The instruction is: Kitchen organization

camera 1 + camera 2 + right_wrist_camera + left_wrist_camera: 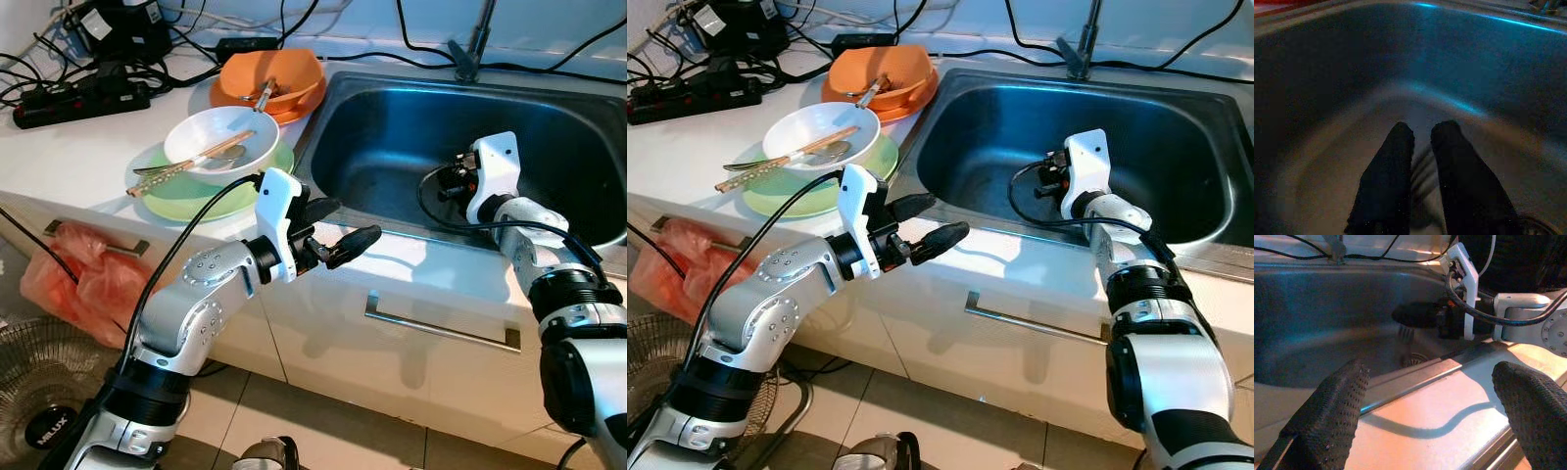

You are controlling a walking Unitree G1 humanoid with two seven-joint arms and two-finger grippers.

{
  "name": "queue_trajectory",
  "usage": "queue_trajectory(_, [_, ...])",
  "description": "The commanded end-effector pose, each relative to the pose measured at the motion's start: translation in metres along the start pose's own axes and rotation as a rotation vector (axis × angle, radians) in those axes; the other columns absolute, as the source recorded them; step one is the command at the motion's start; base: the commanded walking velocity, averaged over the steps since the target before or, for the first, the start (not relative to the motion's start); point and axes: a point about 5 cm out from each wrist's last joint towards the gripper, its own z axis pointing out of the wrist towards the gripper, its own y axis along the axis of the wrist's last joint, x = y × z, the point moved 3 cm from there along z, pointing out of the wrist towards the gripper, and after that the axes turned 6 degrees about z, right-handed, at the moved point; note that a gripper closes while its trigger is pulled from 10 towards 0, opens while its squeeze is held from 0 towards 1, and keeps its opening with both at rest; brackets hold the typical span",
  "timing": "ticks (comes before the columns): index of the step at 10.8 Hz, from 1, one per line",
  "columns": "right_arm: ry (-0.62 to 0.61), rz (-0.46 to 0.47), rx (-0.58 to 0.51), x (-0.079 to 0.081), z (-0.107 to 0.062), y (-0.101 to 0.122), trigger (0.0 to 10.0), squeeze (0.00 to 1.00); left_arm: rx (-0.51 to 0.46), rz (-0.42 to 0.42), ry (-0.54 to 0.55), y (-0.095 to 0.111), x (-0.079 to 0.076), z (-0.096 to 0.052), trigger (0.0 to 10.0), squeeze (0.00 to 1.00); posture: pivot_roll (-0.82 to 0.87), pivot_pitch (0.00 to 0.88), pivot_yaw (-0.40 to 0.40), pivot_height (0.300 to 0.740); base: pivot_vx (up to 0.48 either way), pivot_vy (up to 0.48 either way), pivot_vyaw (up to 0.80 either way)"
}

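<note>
**A:** Where was the fork, and was anything holding it?

**B:** The fork (pixel 1405 333) lay on the floor of the steel sink (pixel 392 127), just beside the drain (pixel 1414 360). The right gripper (pixel 1422 131) was above it, not holding it. Its two black fingers lay close together, and the striped shape of the tines showed in the narrow gap between them. The right arm reached over the front rim and down into the basin.

**A:** And the other arm?

**B:** The left gripper (pixel 353 220) hovered over the front ledge of the sink, near its left corner, holding nothing. Its fingers (pixel 1342 396) stood wide apart, pointing across the basin toward the right gripper.

**A:** What sat beside the sink?

**B:** On the white counter (pixel 78 157) to the left, a white bowl (pixel 196 127) rested on a pale green plate (pixel 211 201). A pair of chopsticks (pixel 186 162) lay across the bowl, sticking out past its rim, with a metal spoon (pixel 211 155) beside them. Behind that was an orange bowl (pixel 294 69) on a matching plate, with a utensil lying in it. It sat just beside the sink's back left corner.

**A:** Anything farther out?

**B:** A faucet (pixel 470 49) rose at the back of the sink. A black power strip (pixel 78 103) and tangled cables lay at the far left of the counter. Below, a long metal handle (pixel 441 328) ran across the cabinet front under the sink. A red plastic bag (pixel 73 274) hung from another handle to the left, and a floor fan (pixel 39 392) stood beneath it.
</note>
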Motion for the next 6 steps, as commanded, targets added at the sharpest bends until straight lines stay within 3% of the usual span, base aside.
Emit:
queue_trajectory(1, [0.005, -0.029, -0.013, -0.002, 0.001, 0.009, 10.0, 1.0, 0.01, 0.009, -0.003, -0.001, 0.001, -0.004, 10.0, 0.75, 0.09, 0.109, 0.104, 0.74, 0.0, 0.0, 0.0])
queue_trajectory(3, [0.002, -0.027, -0.015, -0.004, 0.001, 0.011, 10.0, 1.0, 0.024, 0.015, -0.015, -0.003, -0.001, -0.003, 10.0, 0.75, 0.09, 0.108, 0.1, 0.74, 0.0, 0.0, 0.0])
queue_trajectory(5, [-0.014, 0.001, -0.065, -0.006, 0.0, 0.019, 10.0, 1.0, 0.003, 0.058, 0.075, 0.001, 0.009, -0.003, 10.0, 0.76, 0.09, 0.109, 0.098, 0.74, 0.0, 0.0, 0.0])
queue_trajectory(6, [-0.02, 0.032, -0.126, -0.008, -0.002, 0.031, 10.0, 1.0, -0.038, 0.126, 0.2, 0.011, 0.025, -0.005, 10.0, 0.9, 0.09, 0.111, 0.098, 0.74, 0.0, 0.0, 0.0])
